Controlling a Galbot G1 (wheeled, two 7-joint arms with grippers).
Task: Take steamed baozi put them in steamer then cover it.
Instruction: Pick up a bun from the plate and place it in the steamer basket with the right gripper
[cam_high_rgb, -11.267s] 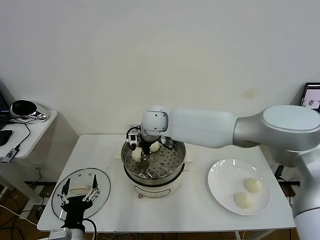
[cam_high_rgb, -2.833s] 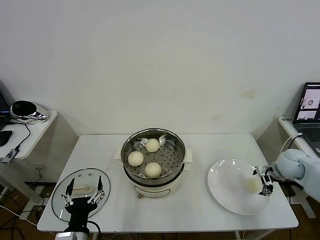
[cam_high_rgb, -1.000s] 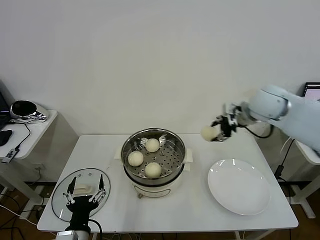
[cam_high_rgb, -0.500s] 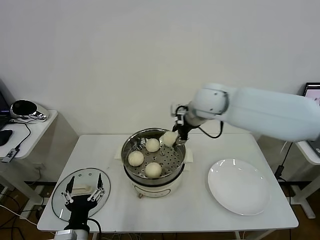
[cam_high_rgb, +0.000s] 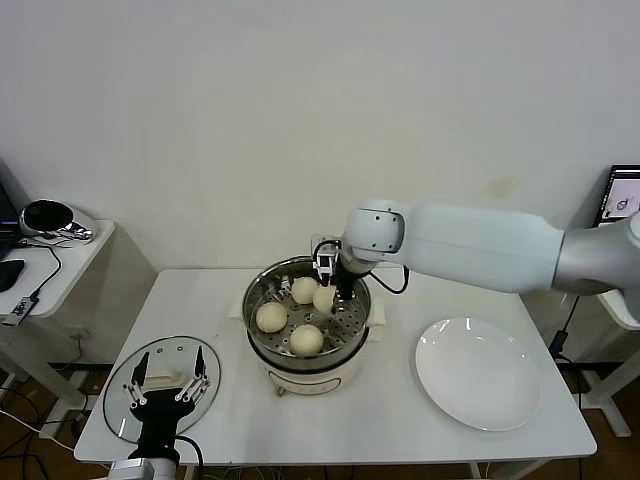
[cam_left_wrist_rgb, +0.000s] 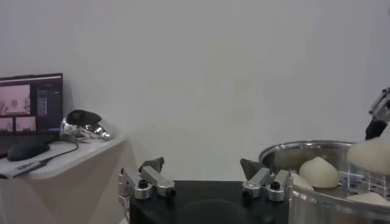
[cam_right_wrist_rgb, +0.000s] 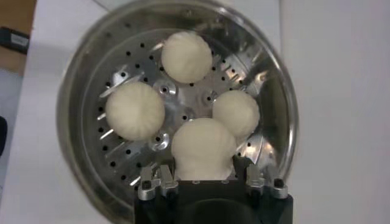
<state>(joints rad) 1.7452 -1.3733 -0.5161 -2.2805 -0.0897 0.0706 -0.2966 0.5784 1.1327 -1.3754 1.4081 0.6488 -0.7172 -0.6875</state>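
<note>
The steamer stands mid-table with three baozi on its perforated tray. My right gripper is shut on a fourth baozi and holds it just above the tray's back right part. From the right wrist, that held baozi sits between the fingers, over the steamer, close beside one resting baozi. My left gripper hovers open over the cover, a glass lid lying at the table's front left; its fingers hold nothing.
A white plate lies at the table's right with nothing on it. A side table with a mouse and cables stands to the left. From the left wrist the steamer's rim is close by.
My right arm has swung the baozi from above the table's right side leftward to over the steamer. The left arm has not moved.
</note>
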